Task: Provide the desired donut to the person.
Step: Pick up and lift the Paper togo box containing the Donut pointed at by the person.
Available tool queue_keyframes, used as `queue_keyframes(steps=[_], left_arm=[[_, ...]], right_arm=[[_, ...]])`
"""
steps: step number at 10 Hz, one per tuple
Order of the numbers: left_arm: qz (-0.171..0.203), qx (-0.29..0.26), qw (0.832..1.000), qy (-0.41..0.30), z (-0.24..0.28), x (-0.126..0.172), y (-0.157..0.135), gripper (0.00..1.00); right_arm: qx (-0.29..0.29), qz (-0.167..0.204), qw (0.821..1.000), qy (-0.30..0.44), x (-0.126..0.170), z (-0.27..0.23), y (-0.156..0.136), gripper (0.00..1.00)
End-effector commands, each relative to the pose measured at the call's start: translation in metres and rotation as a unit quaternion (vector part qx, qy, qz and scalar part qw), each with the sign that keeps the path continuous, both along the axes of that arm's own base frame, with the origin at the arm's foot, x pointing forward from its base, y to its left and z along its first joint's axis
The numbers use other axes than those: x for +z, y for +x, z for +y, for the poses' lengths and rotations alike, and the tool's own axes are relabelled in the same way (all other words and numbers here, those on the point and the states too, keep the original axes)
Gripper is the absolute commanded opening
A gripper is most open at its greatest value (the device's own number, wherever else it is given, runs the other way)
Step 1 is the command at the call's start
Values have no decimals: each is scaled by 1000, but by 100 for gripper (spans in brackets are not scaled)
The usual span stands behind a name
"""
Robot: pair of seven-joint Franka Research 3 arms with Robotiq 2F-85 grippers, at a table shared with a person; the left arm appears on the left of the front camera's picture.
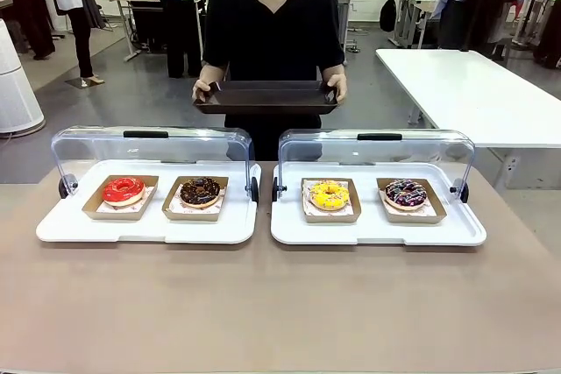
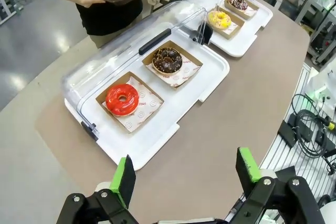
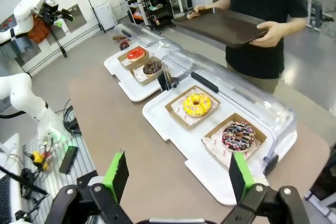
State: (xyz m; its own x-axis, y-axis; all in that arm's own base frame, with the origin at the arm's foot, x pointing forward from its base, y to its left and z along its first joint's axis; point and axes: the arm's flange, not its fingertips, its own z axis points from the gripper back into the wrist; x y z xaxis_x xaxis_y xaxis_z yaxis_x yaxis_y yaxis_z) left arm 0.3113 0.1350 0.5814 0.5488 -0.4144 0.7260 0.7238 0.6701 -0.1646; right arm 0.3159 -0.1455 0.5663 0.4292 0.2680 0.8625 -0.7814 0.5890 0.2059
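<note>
Four donuts lie in brown paper trays on two white display trays. A red donut [image 1: 124, 190] [image 2: 122, 99] [image 3: 136, 53] and a chocolate donut [image 1: 201, 191] [image 2: 167, 60] [image 3: 152, 67] are on the left display tray [image 1: 140, 227]. A yellow donut [image 1: 330, 194] [image 2: 219, 19] [image 3: 197, 104] and a dark sprinkled donut [image 1: 406, 193] [image 2: 239, 3] [image 3: 239, 136] are on the right display tray [image 1: 377, 231]. The person [image 1: 272, 24] in a black T-shirt stands at the far side holding a dark serving tray [image 1: 266, 96] with both hands. My left gripper [image 2: 186, 174] and right gripper [image 3: 176, 174] are open, high above the table's near edge.
Each display tray has a clear lid [image 1: 153, 146] [image 1: 377, 148] folded open toward the person. The brown tabletop [image 1: 280, 304] in front of the trays is bare. A white table [image 1: 473, 94] stands at the back right.
</note>
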Motion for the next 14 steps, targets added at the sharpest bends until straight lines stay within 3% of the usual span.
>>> queue_keyframes(steps=[1,14], left_arm=[[0,3,1000,-11,1,0,0,100],[0,3,1000,-11,1,0,0,100]], right_arm=[[2,-6,1000,12,1,-5,-3,100],[2,-6,1000,12,1,-5,-3,100]])
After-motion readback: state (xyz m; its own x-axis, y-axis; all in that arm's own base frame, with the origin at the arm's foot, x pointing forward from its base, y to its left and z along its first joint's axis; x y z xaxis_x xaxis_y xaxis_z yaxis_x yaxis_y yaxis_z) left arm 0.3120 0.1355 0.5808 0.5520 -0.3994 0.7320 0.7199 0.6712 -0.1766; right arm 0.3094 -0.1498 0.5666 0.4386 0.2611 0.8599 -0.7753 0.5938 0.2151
